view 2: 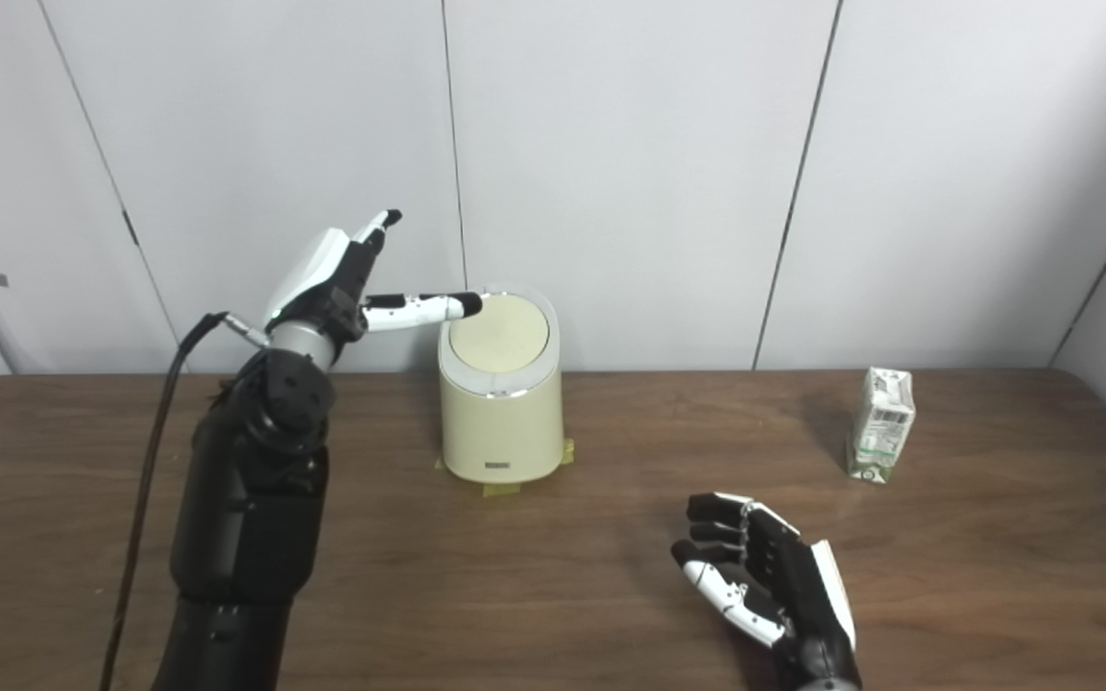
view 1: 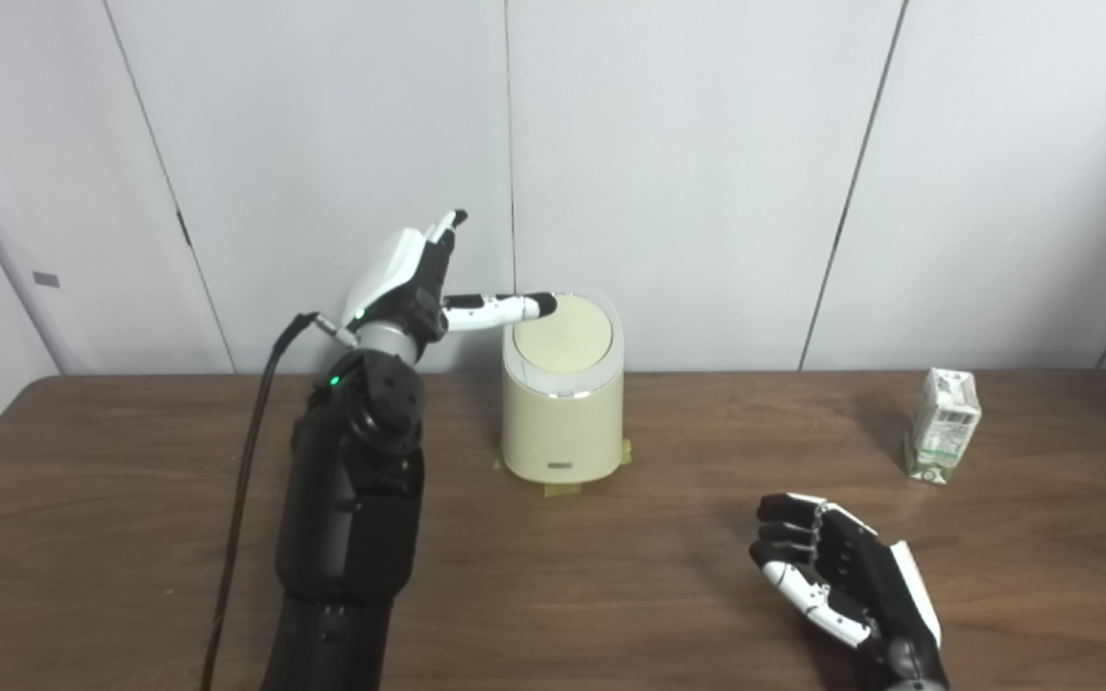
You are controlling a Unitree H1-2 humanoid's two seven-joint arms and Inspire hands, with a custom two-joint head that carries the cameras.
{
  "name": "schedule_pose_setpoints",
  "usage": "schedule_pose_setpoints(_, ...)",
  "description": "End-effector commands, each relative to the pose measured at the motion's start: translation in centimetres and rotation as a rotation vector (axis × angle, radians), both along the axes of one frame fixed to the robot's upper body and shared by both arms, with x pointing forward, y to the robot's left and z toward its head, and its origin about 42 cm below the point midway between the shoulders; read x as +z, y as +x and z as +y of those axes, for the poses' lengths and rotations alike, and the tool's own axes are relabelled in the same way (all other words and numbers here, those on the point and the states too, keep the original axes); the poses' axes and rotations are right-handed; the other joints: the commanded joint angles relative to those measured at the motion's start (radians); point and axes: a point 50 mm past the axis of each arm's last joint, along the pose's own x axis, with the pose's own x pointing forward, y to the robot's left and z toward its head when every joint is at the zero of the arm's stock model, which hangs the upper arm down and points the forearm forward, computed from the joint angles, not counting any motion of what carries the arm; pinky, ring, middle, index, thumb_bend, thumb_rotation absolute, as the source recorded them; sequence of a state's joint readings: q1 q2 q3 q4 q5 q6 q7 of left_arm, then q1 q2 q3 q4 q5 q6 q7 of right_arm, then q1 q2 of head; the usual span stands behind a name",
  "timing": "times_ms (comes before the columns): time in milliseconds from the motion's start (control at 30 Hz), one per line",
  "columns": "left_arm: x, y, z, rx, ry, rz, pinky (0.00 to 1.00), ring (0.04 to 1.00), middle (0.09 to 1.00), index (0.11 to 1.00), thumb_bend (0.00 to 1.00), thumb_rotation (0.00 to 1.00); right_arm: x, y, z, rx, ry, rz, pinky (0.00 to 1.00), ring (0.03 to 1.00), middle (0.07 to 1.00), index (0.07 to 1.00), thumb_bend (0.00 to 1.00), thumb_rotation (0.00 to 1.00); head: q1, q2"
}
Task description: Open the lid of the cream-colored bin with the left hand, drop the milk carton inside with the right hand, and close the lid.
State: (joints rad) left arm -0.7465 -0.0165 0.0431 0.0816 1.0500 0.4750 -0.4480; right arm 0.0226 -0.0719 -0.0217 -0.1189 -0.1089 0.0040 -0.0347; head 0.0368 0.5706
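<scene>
Left eye view has the cream-colored bin (view 1: 563, 422) sitting mid-table, lid (view 1: 563, 336) down. Left hand (view 1: 409, 283) is raised at its 9 o'clock, fingers spread, holding nothing, thumb tip at the lid's rim. Milk carton (view 1: 943, 425) stands upright way off at 3 o'clock. Right hand (view 1: 836, 571) hovers loose and empty near 5 o'clock.

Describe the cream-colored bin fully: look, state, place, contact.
The cream-colored bin is a small round canister that looks like plastic, with a pale rim and a flat lid tilted toward the camera, shut. A small label sits low on its front. It stands upright at the table's far middle on yellowish tape tabs. One finger of the left hand reaches the lid's left edge.
</scene>
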Motion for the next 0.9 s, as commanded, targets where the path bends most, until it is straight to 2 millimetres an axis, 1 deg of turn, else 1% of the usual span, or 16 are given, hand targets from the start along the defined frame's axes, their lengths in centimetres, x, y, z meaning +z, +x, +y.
schedule_pose_setpoints(0, 3.4, 0.7, -1.0, 0.011, 0.034, -0.118, 1.0, 1.0, 1.0, 1.0, 0.96, 0.54, 1.5, 0.7, 0.1, 0.017, -0.011, -0.07, 0.58, 0.665, 0.685, 0.652, 0.29, 0.3, -0.001, 0.0)
schedule_pose_setpoints(167, 2.5, 1.7, -1.7, 0.03, 0.062, -0.113, 1.0, 1.0, 1.0, 1.0, 0.96, 0.51, 1.4, 0.6, 0.0, 0.015, -0.015, -0.069, 0.58, 0.665, 0.686, 0.652, 0.29, 0.31, 0.0, 0.001)
schedule_pose_setpoints(233, 2.1, 2.1, -1.9, 0.036, 0.078, -0.106, 1.0, 1.0, 1.0, 1.0, 0.96, 0.51, 1.4, 0.6, 0.0, 0.017, -0.017, -0.07, 0.58, 0.663, 0.685, 0.652, 0.29, 0.3, 0.0, 0.002)
schedule_pose_setpoints(333, 1.4, 2.5, -2.2, 0.036, 0.105, -0.095, 1.0, 1.0, 1.0, 1.0, 0.95, 0.51, 1.4, 0.5, 0.1, 0.019, -0.024, -0.07, 0.58, 0.658, 0.682, 0.649, 0.29, 0.32, 0.001, 0.002)
schedule_pose_setpoints(500, -0.4, 2.3, -2.7, 0.027, 0.142, -0.067, 1.0, 1.0, 1.0, 1.0, 0.95, 0.54, 1.5, 0.4, 0.2, 0.025, -0.038, -0.071, 0.57, 0.656, 0.683, 0.651, 0.29, 0.32, -0.003, 0.001)
schedule_pose_setpoints(633, -1.5, 2.1, -2.9, 0.031, 0.143, -0.062, 1.0, 1.0, 1.0, 1.0, 0.97, 0.51, 1.5, 0.3, 0.2, 0.034, -0.045, -0.07, 0.58, 0.656, 0.684, 0.656, 0.27, 0.31, -0.006, 0.002)
schedule_pose_setpoints(667, -1.7, 2.1, -2.9, 0.031, 0.147, -0.063, 1.0, 1.0, 1.0, 1.0, 0.97, 0.5, 1.5, 0.2, 0.3, 0.036, -0.043, -0.066, 0.58, 0.66, 0.687, 0.657, 0.28, 0.32, -0.007, 0.002)
schedule_pose_setpoints(867, -2.3, 2.3, -3.2, 0.028, 0.161, -0.049, 1.0, 1.0, 1.0, 1.0, 0.99, 0.58, 1.5, 0.1, 0.4, 0.042, -0.046, -0.078, 0.56, 0.647, 0.677, 0.646, 0.29, 0.31, -0.013, 0.003)
